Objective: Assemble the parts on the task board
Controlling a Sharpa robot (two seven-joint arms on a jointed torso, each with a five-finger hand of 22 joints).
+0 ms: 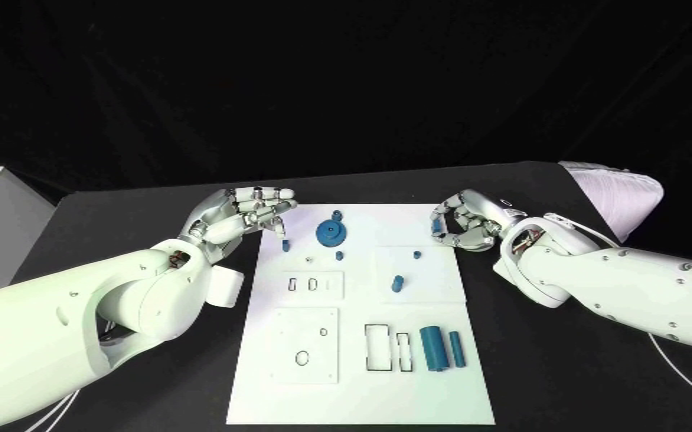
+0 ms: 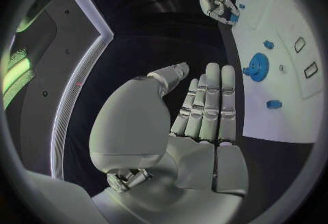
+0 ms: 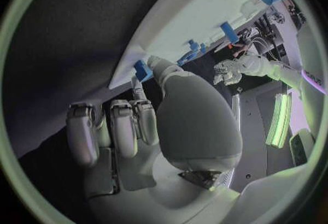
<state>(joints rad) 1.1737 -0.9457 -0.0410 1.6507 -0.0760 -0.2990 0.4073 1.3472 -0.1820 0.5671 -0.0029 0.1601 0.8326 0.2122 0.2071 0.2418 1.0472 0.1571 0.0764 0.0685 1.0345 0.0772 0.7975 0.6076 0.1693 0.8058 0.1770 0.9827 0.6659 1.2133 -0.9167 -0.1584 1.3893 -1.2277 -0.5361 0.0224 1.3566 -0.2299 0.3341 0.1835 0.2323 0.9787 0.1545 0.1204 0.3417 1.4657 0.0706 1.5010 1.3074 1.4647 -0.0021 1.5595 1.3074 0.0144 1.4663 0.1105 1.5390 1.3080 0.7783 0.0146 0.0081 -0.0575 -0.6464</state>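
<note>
Task board (image 1: 361, 372): white plate at mid-counter (image 1: 144, 212).
Left robot hand (image 1: 248, 212): at the board's far left corner, fingers straight and together, holding nothing.
Right robot hand (image 1: 469, 220): at the far right edge, pinching a small blue part (image 3: 142, 70).
Blue disc (image 1: 332, 230): on the board between the hands.
Blue cylinders (image 1: 443, 348): lying side by side near the right edge.
</note>
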